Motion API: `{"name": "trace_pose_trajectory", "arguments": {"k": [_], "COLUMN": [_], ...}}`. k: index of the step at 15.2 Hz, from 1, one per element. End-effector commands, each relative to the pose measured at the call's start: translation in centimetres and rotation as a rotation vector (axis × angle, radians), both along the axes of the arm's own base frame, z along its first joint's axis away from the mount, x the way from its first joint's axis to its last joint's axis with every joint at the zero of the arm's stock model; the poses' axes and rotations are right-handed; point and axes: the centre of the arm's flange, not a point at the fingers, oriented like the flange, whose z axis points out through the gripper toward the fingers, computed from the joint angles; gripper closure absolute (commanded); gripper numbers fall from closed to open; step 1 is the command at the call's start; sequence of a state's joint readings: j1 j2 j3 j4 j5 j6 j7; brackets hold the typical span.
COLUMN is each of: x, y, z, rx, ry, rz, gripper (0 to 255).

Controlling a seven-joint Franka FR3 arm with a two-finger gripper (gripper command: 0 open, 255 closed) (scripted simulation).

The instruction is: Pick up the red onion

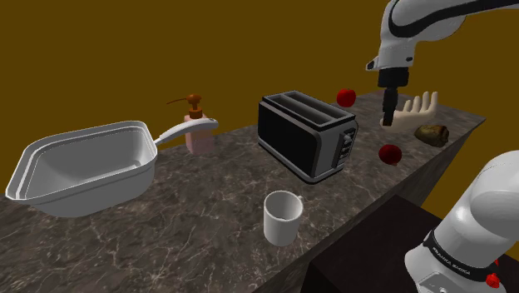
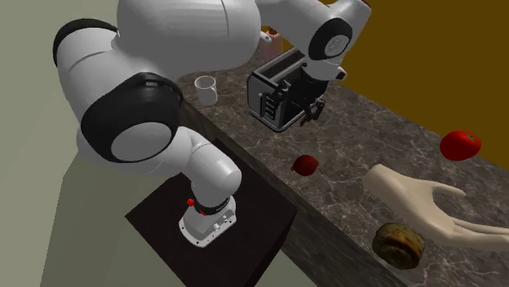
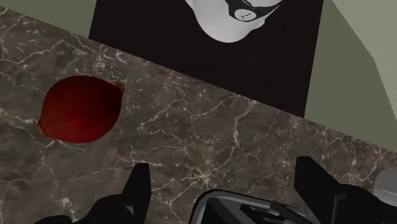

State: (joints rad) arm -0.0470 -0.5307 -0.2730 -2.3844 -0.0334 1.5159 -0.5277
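Wrist view | red onion (image 3: pixel 80 109) off beside jaws (spread apart) — untouched

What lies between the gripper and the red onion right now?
Nothing but bare marbled countertop; the wrist view shows that stretch between the open gripper and the red onion.

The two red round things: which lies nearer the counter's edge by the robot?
The dark red onion, pointed at one end; the brighter red fruit sits farther back.
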Motion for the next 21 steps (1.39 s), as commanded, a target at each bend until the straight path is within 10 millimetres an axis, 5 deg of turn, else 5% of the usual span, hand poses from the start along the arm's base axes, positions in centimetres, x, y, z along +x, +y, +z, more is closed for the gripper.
{"name": "trace_pose_trajectory", "arguments": {"k": [1,10,20,21], "x": [0.9,3.6,3.7,3.6], "y": [-2.4,-12.0,-12.3,-12.2], "z": [-1.7,-11.3,-15.6,-15.6], "rx": [0.025,0.134,0.137,0.137], "ry": [0.053,0.286,0.293,0.293], "rz": [0.034,0.176,0.181,0.181], "gripper": [0,0,0,255]}}
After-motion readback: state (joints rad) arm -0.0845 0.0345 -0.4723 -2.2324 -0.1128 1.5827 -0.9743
